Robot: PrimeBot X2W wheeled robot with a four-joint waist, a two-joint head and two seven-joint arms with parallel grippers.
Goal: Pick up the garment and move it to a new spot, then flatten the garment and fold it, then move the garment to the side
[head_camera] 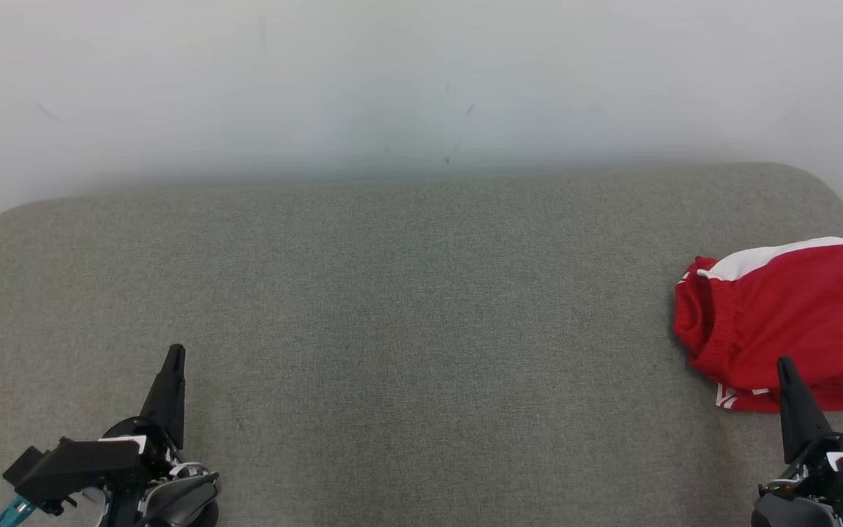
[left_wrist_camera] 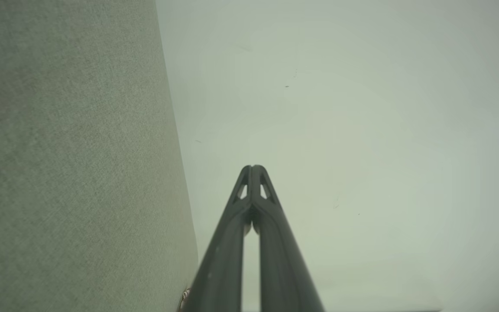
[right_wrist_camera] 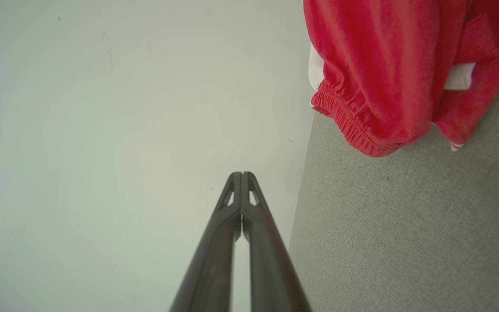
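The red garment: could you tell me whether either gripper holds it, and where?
Neither: left gripper and right gripper are shut and empty; garment lies free.

This looks like a robotics lab or test room, as far as the views tell. A wide table (head_camera: 421,307) covered in plain grey cloth, with rounded corners at 10 and 2 o'clock, stands before a bare white wall (head_camera: 421,73) at 12 o'clock that carries a few dark scuff marks (head_camera: 458,132). The left gripper (head_camera: 175,355) at 7 o'clock and the right gripper (head_camera: 784,364) at 5 o'clock reach over the cloth, and one red and white garment (head_camera: 795,315) lies at 3 o'clock
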